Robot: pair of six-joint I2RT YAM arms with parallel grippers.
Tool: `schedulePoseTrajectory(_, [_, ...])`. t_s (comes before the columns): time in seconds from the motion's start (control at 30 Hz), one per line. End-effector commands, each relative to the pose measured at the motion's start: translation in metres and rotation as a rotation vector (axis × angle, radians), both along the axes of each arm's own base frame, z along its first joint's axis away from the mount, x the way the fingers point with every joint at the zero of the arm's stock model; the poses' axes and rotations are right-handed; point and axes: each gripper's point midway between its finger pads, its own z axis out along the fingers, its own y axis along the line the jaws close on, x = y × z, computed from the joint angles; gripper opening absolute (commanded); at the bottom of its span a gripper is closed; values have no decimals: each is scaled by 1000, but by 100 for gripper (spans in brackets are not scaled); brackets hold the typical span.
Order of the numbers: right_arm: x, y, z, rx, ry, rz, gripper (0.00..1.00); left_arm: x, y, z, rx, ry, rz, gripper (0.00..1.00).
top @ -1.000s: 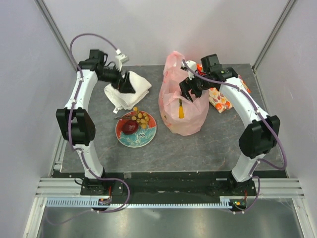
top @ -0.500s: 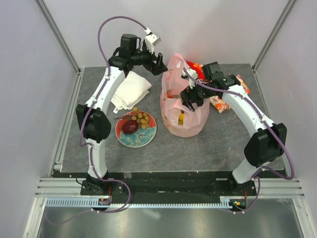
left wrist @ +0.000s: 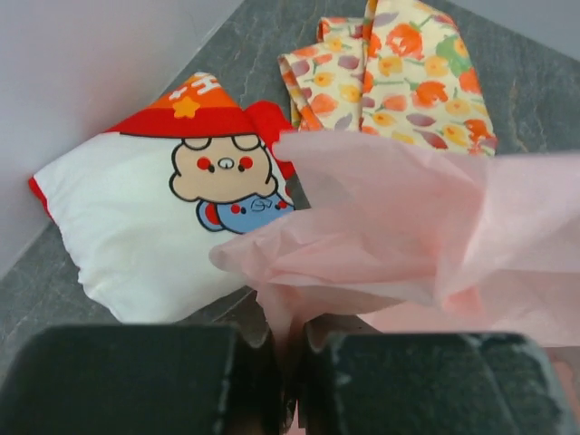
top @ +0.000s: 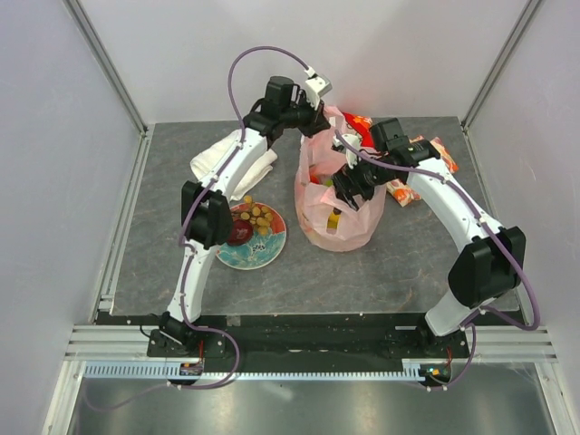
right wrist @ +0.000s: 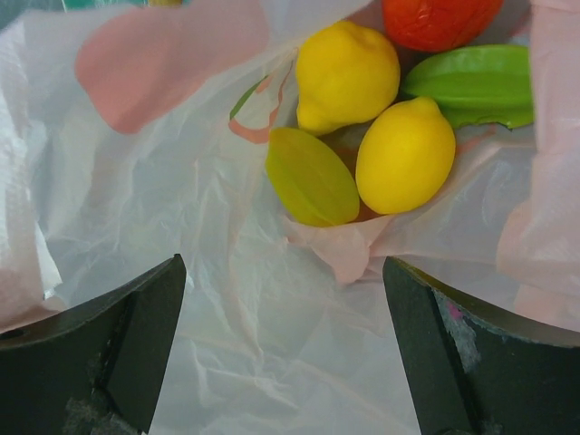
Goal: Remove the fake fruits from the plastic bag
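Left gripper (left wrist: 290, 353): closing tight on a fold of the pale pink plastic bag (left wrist: 435, 227) and holding its rim up at the far side.
Right gripper (right wrist: 281, 344): hanging wide open and empty inside the bag's mouth, above the fruit.
In the bag: a yellow pear (right wrist: 347, 71), a yellow lemon (right wrist: 405, 156), a yellow-green piece (right wrist: 311, 177), a green piece (right wrist: 471, 82) and an orange-red fruit (right wrist: 439, 18) are lying clustered at the bottom.
Already out: a dark red plum (top: 238, 232) and a grape bunch (top: 258, 216) are sitting on the red plate (top: 263, 260), just beside the bag on the counter (top: 399, 263).
Progress: probably under halfway, with at least five pieces waiting to come out.
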Motion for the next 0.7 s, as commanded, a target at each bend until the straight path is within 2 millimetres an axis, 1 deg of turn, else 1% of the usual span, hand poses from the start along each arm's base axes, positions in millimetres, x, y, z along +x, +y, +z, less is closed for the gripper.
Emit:
schedulePoseTrajectory(0.0, [-7, -14, -11, -33, 24, 64, 96, 21, 15, 98, -119, -220, 109, 2])
schedulePoseTrajectory(0.03, [-4, -17, -14, -31, 37, 67, 95, 22, 18, 117, -150, -253, 128, 2])
schedulePoseTrajectory(0.07, [3, -22, -26, -53, 66, 51, 94, 24, 23, 131, -170, -275, 151, 2])
schedulePoseTrajectory(0.1, [15, -34, -31, -69, 72, 7, 93, 23, 24, 143, -191, -288, 158, 2])
schedulePoseTrajectory(0.13, [35, -47, -27, -101, 39, -46, 93, 22, 25, 154, -221, -296, 166, 2])
schedulePoseTrajectory(0.17, [55, -58, -37, -126, 41, -98, 92, 15, 25, 168, -241, -308, 156, 2])
schedulePoseTrajectory(0.2, [75, -80, -37, -148, 35, -191, 92, 12, 26, 175, -258, -310, 156, 2])
schedulePoseTrajectory(0.23, [103, -93, -17, -157, -41, -249, 92, 9, 25, 181, -281, -298, 157, 2])
schedulePoseTrajectory(0.27, [124, -112, -25, -212, -47, -310, 92, 4, 26, 193, -308, -297, 162, 2])
schedulePoseTrajectory(0.3, [140, -133, -17, -224, -77, -370, 91, 2, 26, 197, -319, -294, 163, 2])
schedulePoseTrajectory(0.33, [161, -142, 10, -213, -155, -410, 92, -1, 28, 204, -334, -295, 165, 2])
schedulePoseTrajectory(0.37, [172, -160, 9, -248, -164, -458, 92, -6, 30, 214, -345, -305, 161, 2])
schedulePoseTrajectory(0.4, [178, -165, 18, -249, -191, -472, 92, -10, 30, 219, -351, -309, 156, 2])
schedulePoseTrajectory(0.43, [185, -166, 32, -239, -232, -474, 92, -14, 31, 224, -355, -310, 152, 2])
schedulePoseTrajectory(0.47, [183, -165, 40, -231, -250, -470, 93, -19, 31, 225, -353, -301, 138, 2])
schedulePoseTrajectory(0.5, [178, -156, 46, -192, -251, -436, 93, -31, 33, 234, -353, -295, 120, 2])
schedulePoseTrajectory(0.53, [168, -151, 39, -174, -220, -414, 93, -38, 34, 233, -343, -280, 104, 2])
schedulePoseTrajectory(0.57, [156, -147, 50, -151, -233, -397, 93, -48, 34, 233, -336, -258, 79, 2])
schedulePoseTrajectory(0.6, [144, -136, 48, -115, -210, -359, 93, -53, 33, 203, -298, -171, 70, 2])
schedulePoseTrajectory(0.63, [123, -131, 22, -117, -129, -332, 93, -74, 40, 217, -305, -171, 51, 2])
schedulePoseTrajectory(0.67, [106, -126, 31, -109, -150, -302, 93, -84, 37, 170, -257, -62, 22, 2])
